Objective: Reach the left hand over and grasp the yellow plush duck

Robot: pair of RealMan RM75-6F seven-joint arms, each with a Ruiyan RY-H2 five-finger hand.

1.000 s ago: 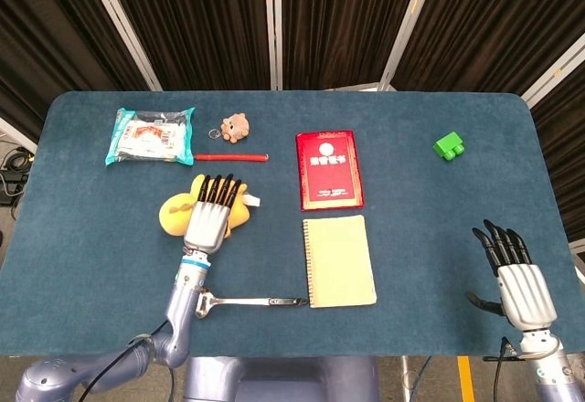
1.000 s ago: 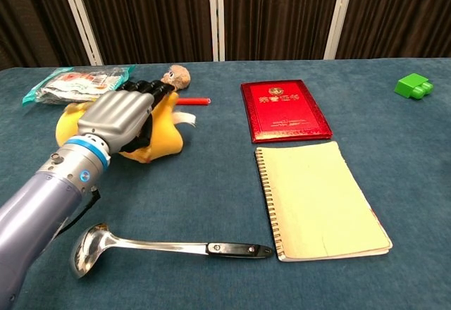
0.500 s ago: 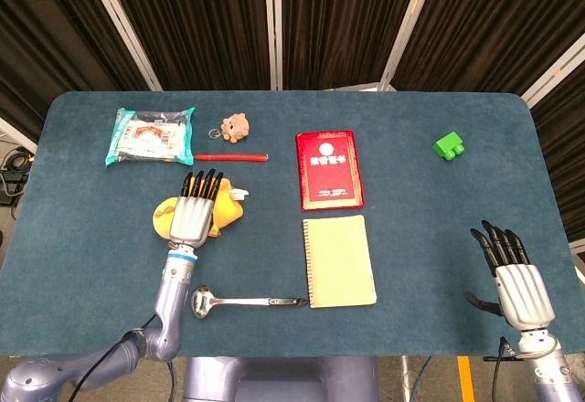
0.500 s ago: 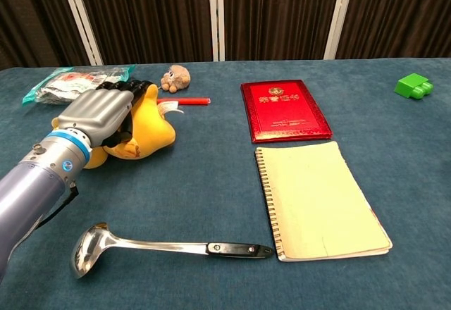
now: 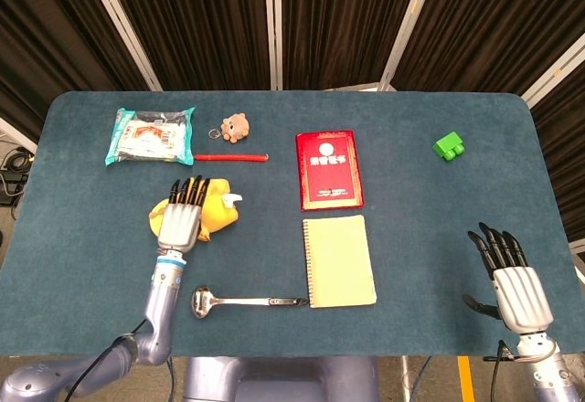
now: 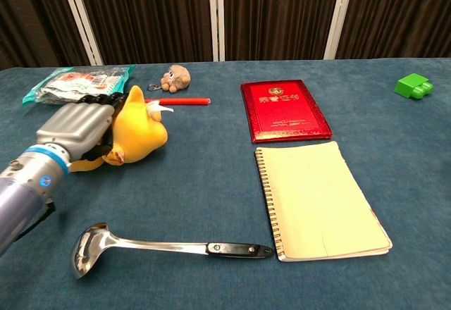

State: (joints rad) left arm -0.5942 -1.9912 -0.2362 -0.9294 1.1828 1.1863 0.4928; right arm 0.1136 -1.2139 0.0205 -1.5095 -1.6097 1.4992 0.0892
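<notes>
The yellow plush duck (image 5: 219, 210) (image 6: 139, 132) lies on the blue table left of centre, tilted, with a pointed end sticking up. My left hand (image 5: 179, 221) (image 6: 74, 123) lies palm down over the duck's left side and touches it. Its fingers are half bent, not wrapped around the toy. The thumb side meets the duck, and the part of the duck under the palm is hidden. My right hand (image 5: 516, 288) hovers at the near right corner with fingers spread and nothing in it; only the head view shows it.
A metal ladle (image 5: 247, 301) (image 6: 162, 246) lies just in front of the duck. A yellow notebook (image 5: 338, 260) and red booklet (image 5: 328, 169) sit to the right. Behind the duck are a red pen (image 5: 230, 157), brown toy (image 5: 236, 128) and snack packet (image 5: 151, 135). A green block (image 5: 448, 146) sits far right.
My left hand has slid left, off most of the duck. The duck shifted left a little and tipped up, now showing to the right of the hand. The right hand barely moved.
</notes>
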